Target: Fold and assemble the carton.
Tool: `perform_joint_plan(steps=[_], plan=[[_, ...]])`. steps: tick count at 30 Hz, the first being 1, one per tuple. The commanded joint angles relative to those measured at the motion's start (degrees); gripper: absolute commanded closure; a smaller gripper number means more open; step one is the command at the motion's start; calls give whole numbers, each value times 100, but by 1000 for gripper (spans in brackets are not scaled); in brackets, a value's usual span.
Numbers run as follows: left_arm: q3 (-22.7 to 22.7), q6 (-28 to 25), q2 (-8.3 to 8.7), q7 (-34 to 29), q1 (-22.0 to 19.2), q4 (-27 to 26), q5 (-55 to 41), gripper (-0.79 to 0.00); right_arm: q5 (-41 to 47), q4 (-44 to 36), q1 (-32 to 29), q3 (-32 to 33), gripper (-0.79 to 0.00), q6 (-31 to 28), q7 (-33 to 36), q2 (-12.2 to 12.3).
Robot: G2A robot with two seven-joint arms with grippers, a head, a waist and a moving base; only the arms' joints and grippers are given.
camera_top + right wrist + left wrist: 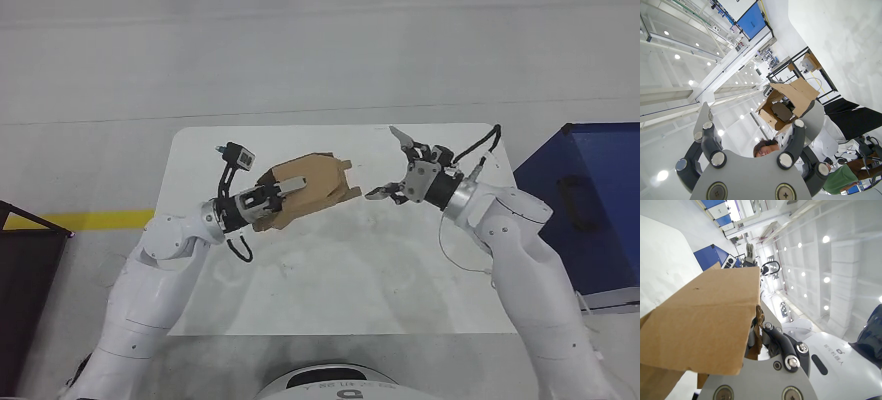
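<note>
carton held by the left arm, right gripper spread beside its open end

the brown carton point(312, 180) is over the far left part of the white table point(330, 270), lying across it with its open end turned toward the right arm. the left gripper point(283, 193) is clamped on the carton's wall at the end away from the right arm. one pale finger point(291, 186) lies along the outside of the top panel, and in the left wrist view the cardboard runs right down to the gripper's base. whether the carton's underside touches the table i cannot tell.

the carton is only partly formed. its end flaps point(347, 190) stand open and splayed, and their edges look torn and ragged in the right wrist view. through that open end the inside shows bare cardboard walls and one dark grey rounded shape point(781, 112) in the middle; what it is cannot be made out.

the right gripper point(384, 163) is just beside the open end, apart from the flaps, its two fingers spread wide with nothing between them.

a blue bin point(545, 165) stands just past the table's right edge. its inside is dark and its contents cannot be made out. a yellow line point(100, 218) runs along the floor to the left of the table.
</note>
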Motion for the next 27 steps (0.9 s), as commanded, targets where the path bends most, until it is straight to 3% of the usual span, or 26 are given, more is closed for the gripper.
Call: perform_joint_plan(steps=[1,7,9,12,15,27], plan=[[108,329,-83,58,-47,267,-2278,0,-169,-184,-106,115,-785,-210,177,20],[772,1145,-398,-338,-441,986,-5171,0,-1238,-794,-507,658,-785,-495,619,151],[1072,1783,-518,-503,-638,1207,-6042,0,-1726,-988,-636,787,-785,-524,682,197],[1464,2325,-673,-659,-968,1569,-6570,0,-2321,-1167,-745,857,-785,-451,750,250],[1755,2604,-776,-752,-1241,1875,-6507,0,-2321,-1167,-745,857,-785,-451,750,250],[1755,2605,-777,-731,-1231,1859,-6499,0,-2321,-1167,-745,857,-785,-451,750,250]])
